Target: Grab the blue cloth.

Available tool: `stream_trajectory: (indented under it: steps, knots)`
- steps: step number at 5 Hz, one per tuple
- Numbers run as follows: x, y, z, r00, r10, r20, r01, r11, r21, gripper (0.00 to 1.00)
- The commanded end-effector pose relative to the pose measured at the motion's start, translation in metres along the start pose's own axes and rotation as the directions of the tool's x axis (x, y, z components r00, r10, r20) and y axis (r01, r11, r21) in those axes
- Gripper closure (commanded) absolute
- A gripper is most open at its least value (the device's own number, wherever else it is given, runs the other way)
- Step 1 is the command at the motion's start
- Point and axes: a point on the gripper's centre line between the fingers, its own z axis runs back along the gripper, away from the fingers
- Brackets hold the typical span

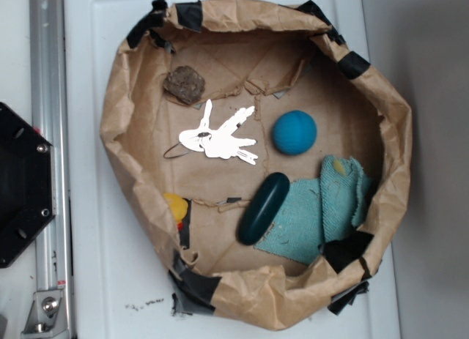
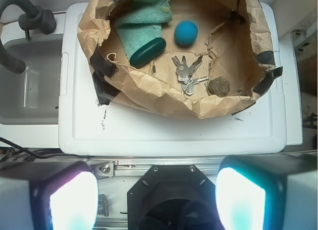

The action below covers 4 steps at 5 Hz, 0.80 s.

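A white lidded surface [image 2: 169, 125] carries a shallow basin of crumpled brown paper [image 1: 121, 134], its rim patched with black tape, and everything the task concerns lies inside that nest. In the wrist view the gripper [image 2: 156, 200] sits at the bottom of the frame, back over the black base and well apart from the paper rim; its two pads [image 2: 73, 200] stand wide, one at each lower corner, with nothing between them.

Far ahead of the fingers and toward the left pad's side, the blue cloth [image 2: 144, 19] lies bunched against the far wall of the nest. A dark teal oval object [image 2: 148, 52] rests on the cloth's near edge, between cloth and fingers. Ahead and nearer the midline sits a round blue ball [image 2: 186, 33], just beside the cloth but apart from it. Closer in are a bunch of keys [image 2: 186, 71] and a brown rock-like lump [image 2: 218, 86] toward the right pad's side. The exterior view also shows something yellow [image 1: 176, 206] tucked at the paper wall, too hidden to name.

The cloth looks like fuzzy terry: light, limp, easy to pinch, and likely to drape and drag once lifted. The safest hold is probably on the raised folds at its far end [image 1: 344, 189], away from the oval, where the pile stands up enough for the pads to close around a ridge rather than scrape the paper floor. A small yellowish spot sits on that fold; I cannot tell what it is.
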Motion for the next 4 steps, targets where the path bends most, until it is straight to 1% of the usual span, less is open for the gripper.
stream_trajectory:
  steps: [1, 2, 3, 4]
  knots:
    - [0.000, 0.000, 0.000, 1.000, 0.000, 0.000, 0.000, 1.000, 0.000, 0.00]
    - [0.047, 0.009, -0.032, 0.982, 0.093, 0.163, -0.111, 0.988, 0.106, 0.00]
    - [0.091, 0.013, -0.053, 0.964, 0.061, 0.259, -0.090, 0.990, 0.104, 0.00]
    - [0.132, 0.004, -0.100, 0.969, -0.043, 0.245, 0.025, 0.997, 0.075, 0.00]
